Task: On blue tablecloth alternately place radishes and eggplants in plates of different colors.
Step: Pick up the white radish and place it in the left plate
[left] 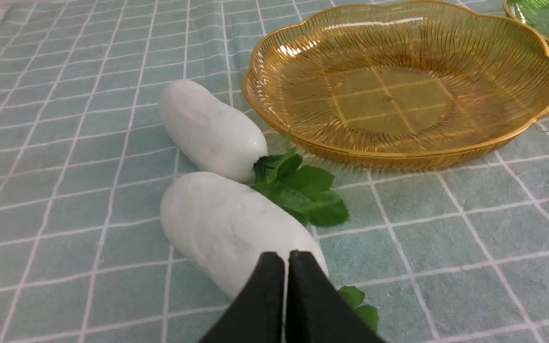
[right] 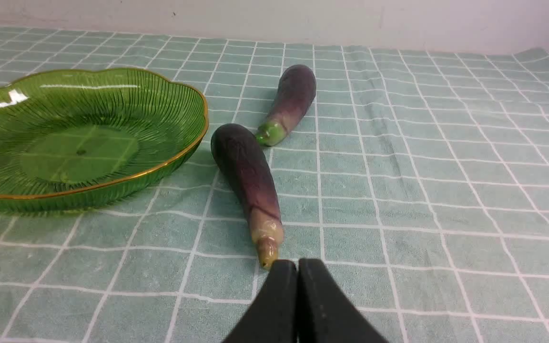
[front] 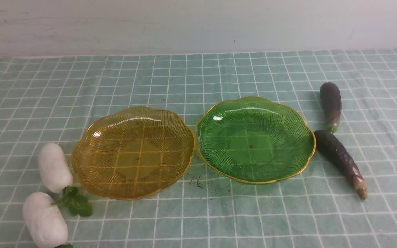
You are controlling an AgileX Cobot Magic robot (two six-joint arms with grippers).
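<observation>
The blue-green tablecloth [front: 240,213], ruled with thin white lines, spreads beneath everything and reaches out on every side of the amber plate. That amber plate [front: 138,158], ribbed, translucent and gold-rimmed, lies on the cloth with nothing in it. The green plate [front: 253,144], of the same make and also bare, sits just to the right of the amber plate. Both white radishes [front: 54,167] [front: 45,220] lie on the cloth to the left of the amber plate, one beside it and the other nearer the robot, with green leaves at their ends. Both dark purple eggplants [front: 331,105] [front: 341,158] lie well to the right of the amber plate, beyond the green one. The left gripper [left: 286,259] is clenched, grasping nothing. The right gripper [right: 297,267] is likewise clenched on nothing.
</observation>
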